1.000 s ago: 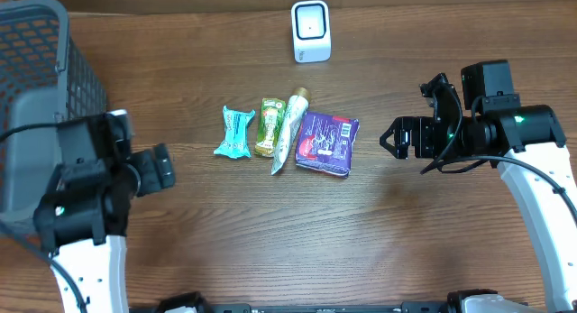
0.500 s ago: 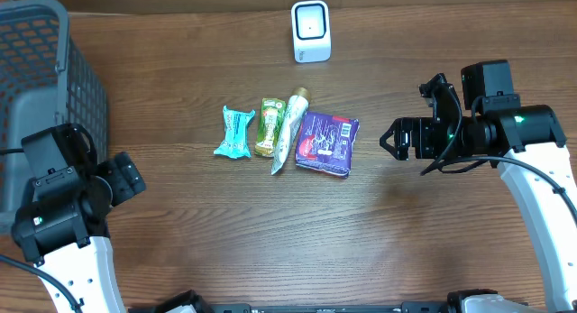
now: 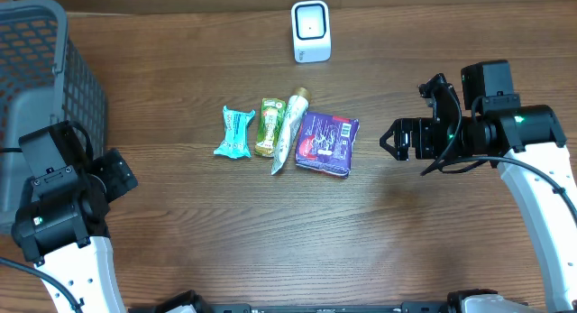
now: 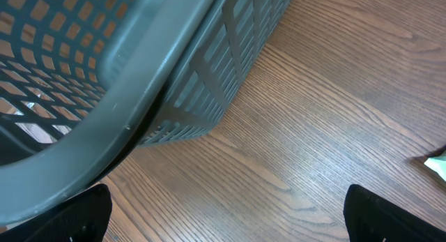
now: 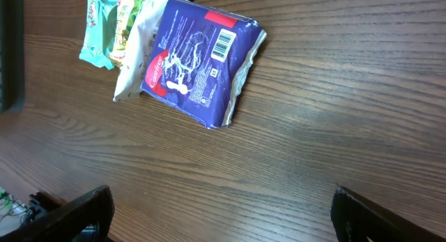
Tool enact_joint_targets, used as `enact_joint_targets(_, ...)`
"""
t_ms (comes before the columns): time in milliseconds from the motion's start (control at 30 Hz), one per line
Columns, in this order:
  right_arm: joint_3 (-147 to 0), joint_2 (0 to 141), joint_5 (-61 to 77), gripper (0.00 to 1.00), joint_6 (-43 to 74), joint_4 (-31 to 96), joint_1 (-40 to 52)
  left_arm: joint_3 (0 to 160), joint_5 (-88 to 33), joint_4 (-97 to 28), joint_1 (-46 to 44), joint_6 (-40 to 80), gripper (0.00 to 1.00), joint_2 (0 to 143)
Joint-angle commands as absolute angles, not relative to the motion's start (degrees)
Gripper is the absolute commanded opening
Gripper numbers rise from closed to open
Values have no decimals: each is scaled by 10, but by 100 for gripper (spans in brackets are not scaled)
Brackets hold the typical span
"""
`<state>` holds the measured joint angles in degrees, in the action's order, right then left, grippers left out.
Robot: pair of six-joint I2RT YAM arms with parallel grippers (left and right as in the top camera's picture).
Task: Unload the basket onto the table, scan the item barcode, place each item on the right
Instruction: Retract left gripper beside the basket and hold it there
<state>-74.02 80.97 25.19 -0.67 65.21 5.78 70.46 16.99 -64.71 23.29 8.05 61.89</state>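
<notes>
Several items lie in a row mid-table: a teal packet (image 3: pixel 234 132), a green packet (image 3: pixel 268 126), a white tube (image 3: pixel 289 133) and a purple packet (image 3: pixel 327 142). The purple packet (image 5: pixel 202 61) shows a barcode (image 5: pixel 223 43) on its upper face. A white scanner (image 3: pixel 311 31) stands at the far edge. My right gripper (image 3: pixel 389 138) is open, just right of the purple packet, with nothing between its fingers (image 5: pixel 77 214). My left gripper (image 3: pixel 122 171) is open over bare wood beside the basket, well left of the items.
A tall grey mesh basket (image 3: pixel 36 96) fills the left rear corner, and its wall (image 4: pixel 209 74) looms close in the left wrist view. A corner of the teal packet (image 4: pixel 437 165) shows at that view's right edge.
My left arm has drawn back to the left, toward the basket, its gripper staying open. The right arm and the items have not moved.
</notes>
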Motion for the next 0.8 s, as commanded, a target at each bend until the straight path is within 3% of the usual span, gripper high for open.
enact_joint_targets(0, -749, 808, 251, 100, -14, 650, 63, 713, 184, -643, 237, 91, 98, 617)
enact_joint_targets(767, -727, 808, 251, 100, -16, 639, 63, 713, 199, -637, 256, 110, 100, 618)
